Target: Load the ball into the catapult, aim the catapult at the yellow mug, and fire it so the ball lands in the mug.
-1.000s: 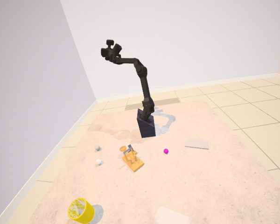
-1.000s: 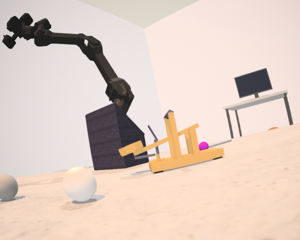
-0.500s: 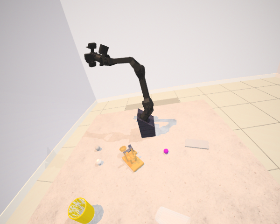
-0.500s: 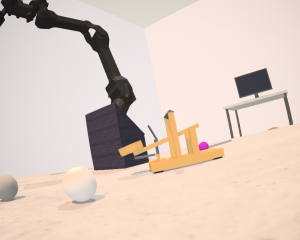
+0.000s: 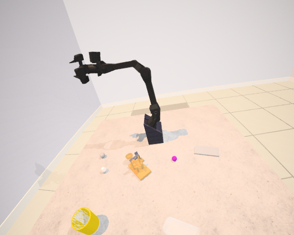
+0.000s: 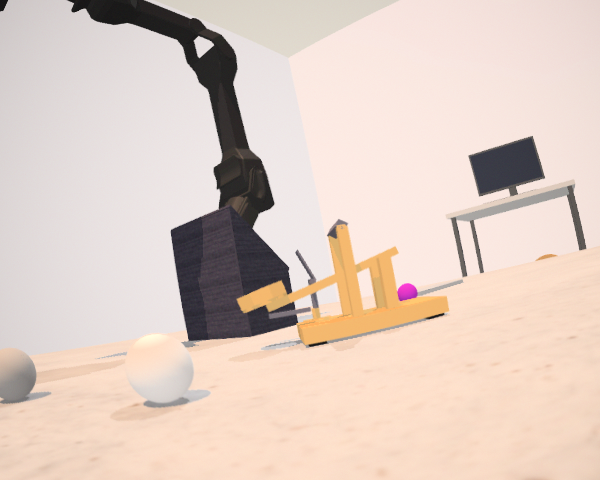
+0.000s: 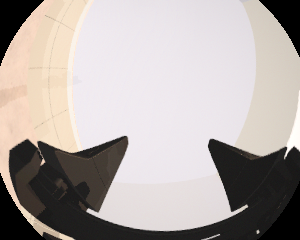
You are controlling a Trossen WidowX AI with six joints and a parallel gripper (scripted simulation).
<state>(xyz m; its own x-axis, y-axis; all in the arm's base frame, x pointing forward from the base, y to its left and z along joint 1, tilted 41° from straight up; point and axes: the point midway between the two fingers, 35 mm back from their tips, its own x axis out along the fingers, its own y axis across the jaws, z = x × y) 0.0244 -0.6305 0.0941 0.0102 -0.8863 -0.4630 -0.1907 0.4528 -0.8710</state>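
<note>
The orange catapult [image 5: 142, 174] [image 6: 372, 321] stands in front of the arm's base. Its throwing arm is tilted with the cup [image 5: 129, 155] [image 6: 261, 297] low; no ball shows in the cup. Its long base points towards the lower right in the top view. The yellow mug [image 5: 91, 223] stands upright at the front left. A magenta ball [image 5: 174, 158] [image 6: 407, 291] lies right of the catapult. A white ball [image 5: 103, 169] [image 6: 159, 369] and a grey ball [image 5: 102, 155] [image 6: 11, 374] lie left of it. My gripper [image 5: 72, 69] [image 7: 168, 140] is open and empty, high above the table's left side.
A flat grey plate [image 5: 206, 151] lies to the right of the magenta ball. A pale, ribbed object [image 5: 180, 226] lies at the front edge of the top view. The arm's dark base block [image 5: 155, 135] [image 6: 212, 279] stands behind the catapult. A wall [image 5: 36, 101] rises beyond the table's left side.
</note>
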